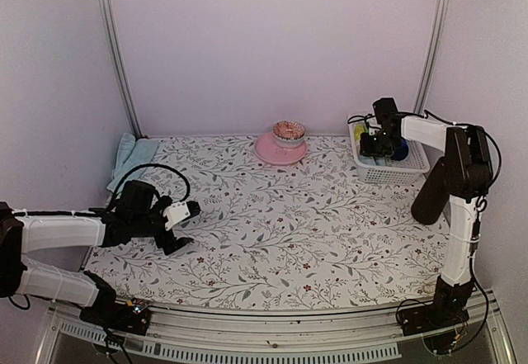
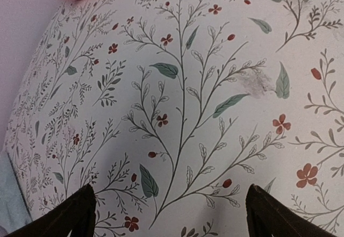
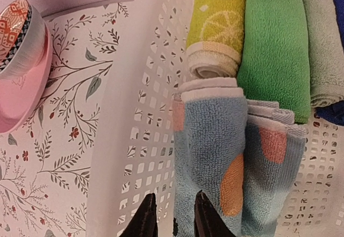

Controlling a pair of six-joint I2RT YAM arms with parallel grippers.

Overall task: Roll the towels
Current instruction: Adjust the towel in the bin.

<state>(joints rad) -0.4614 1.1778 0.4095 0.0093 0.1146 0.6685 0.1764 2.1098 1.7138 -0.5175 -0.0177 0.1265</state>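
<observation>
A pile of pale blue towels point(image 1: 132, 158) lies flat at the table's back left corner; its edge point(image 2: 7, 194) shows in the left wrist view. My left gripper point(image 1: 186, 227) point(image 2: 171, 194) hovers open over bare tablecloth, right of that pile. My right gripper point(image 1: 379, 151) point(image 3: 174, 205) reaches into the white basket point(image 1: 412, 174) point(image 3: 121, 140), its jaws a narrow gap apart. The left edge of a rolled pale blue towel with orange spots point(image 3: 212, 135) shows in that gap. Whether the jaws pinch it is unclear.
The basket also holds rolled yellow point(image 3: 217, 16), green point(image 3: 274, 43), grey-green point(image 3: 322, 43) and dark blue point(image 3: 337, 0) towels. A pink plate point(image 1: 271, 151) point(image 3: 21, 94) with a patterned bowl point(image 1: 289, 130) stands at the back middle, left of the basket.
</observation>
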